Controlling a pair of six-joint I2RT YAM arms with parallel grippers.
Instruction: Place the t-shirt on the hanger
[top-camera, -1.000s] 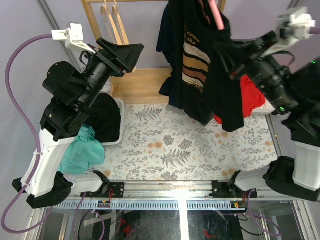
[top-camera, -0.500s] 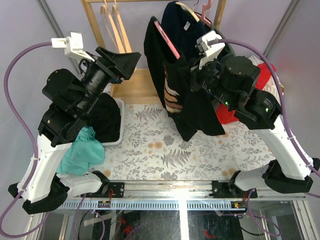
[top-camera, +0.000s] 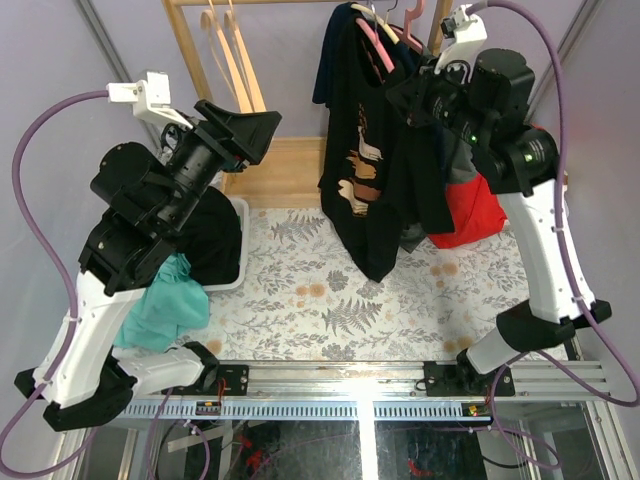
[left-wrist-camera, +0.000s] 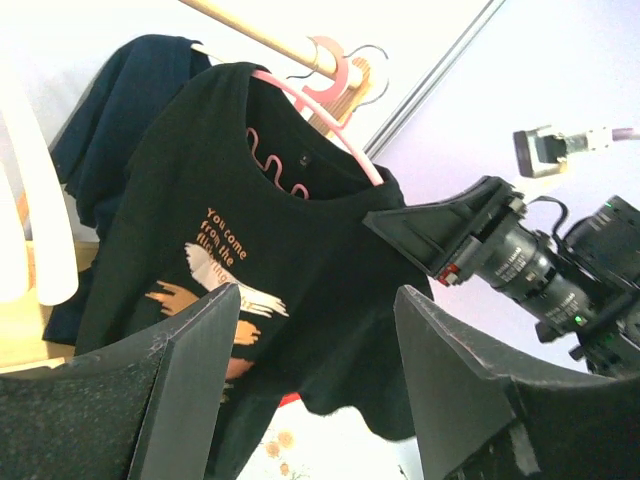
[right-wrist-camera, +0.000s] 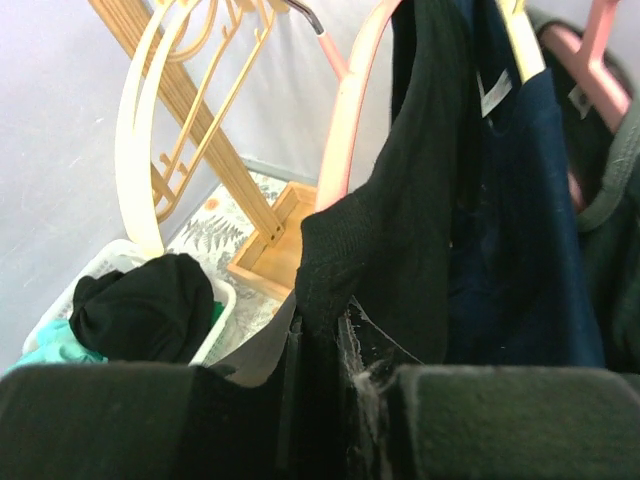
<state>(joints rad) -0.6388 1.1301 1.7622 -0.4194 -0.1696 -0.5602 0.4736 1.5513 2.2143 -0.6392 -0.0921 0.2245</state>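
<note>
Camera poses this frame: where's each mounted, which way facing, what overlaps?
Top external: above and behind the bases, looking down on the table and rack; both arms show, left end effector open.
Left wrist: on the raised left arm, facing the t-shirt on the pink hanger; own fingers frame the bottom.
Right wrist: faces across the rack toward cream hangers; right end effector shut on t-shirt fabric.
Shared: all see t-shirt and hanger; left wrist also catches the right end effector.

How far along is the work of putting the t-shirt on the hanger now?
Done: the t-shirt sits on the pink hanger, whose hook seems to be over the wooden rail. In hand: the right jaws are shut on the shirt's fabric; the left jaws stand open, empty. Left: release and withdraw.
</note>
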